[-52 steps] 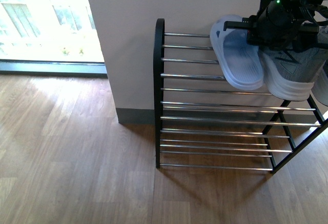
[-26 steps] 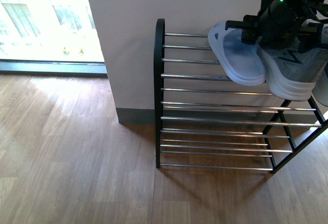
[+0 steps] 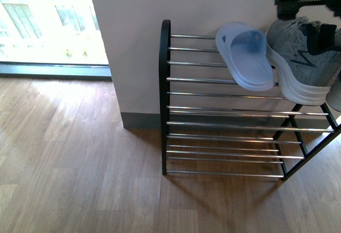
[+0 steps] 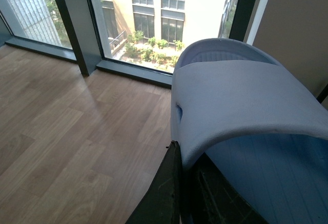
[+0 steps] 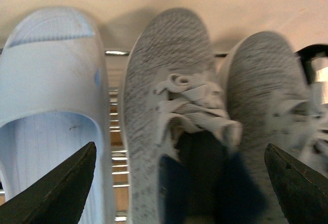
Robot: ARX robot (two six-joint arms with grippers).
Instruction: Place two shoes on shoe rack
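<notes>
Your right gripper (image 5: pixel 179 183) hangs wide open, holding nothing; between its jaws sits one grey sneaker (image 5: pixel 174 116), its mate (image 5: pixel 271 116) just beside, toes toward the wall on the shoe rack (image 3: pixel 165 99). It has lifted clear since before. Left gripper: shut.

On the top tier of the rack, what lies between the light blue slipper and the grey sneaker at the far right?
The other grey sneaker sits between the blue slipper and the far-right sneaker, all side by side in the right wrist view.
</notes>
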